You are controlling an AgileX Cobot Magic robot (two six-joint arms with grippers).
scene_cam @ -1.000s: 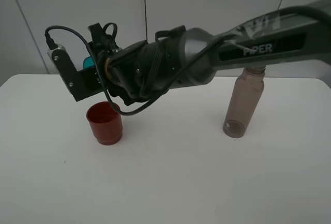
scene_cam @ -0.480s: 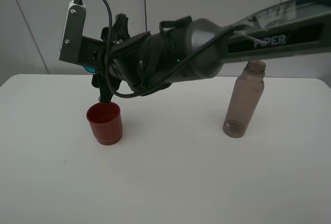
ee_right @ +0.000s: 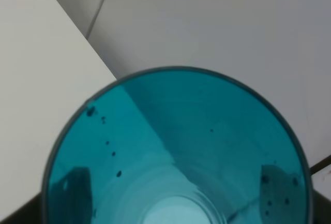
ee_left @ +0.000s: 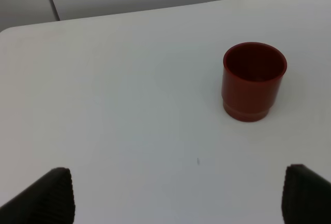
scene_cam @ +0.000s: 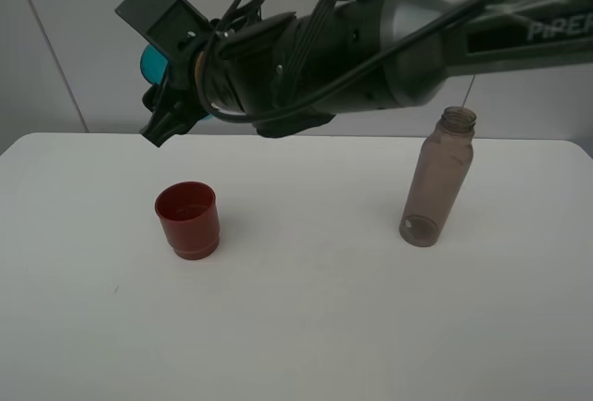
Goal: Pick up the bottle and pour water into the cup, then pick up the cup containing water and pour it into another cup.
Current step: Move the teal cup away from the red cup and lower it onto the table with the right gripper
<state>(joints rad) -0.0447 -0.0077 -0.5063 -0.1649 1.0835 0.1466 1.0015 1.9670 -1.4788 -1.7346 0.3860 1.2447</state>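
Teal cup (scene_cam: pixel 151 61), seen from the high camera, sits pinched in the right gripper (scene_cam: pixel 171 95), raised above the red cup (scene_cam: pixel 188 219) and slightly behind it; the bottle (scene_cam: pixel 438 179) stands well off beside. Left wrist: left gripper's fingers (ee_left: pixel 49 195) are spread, red cup ahead. Right wrist: cup interior shows only droplets
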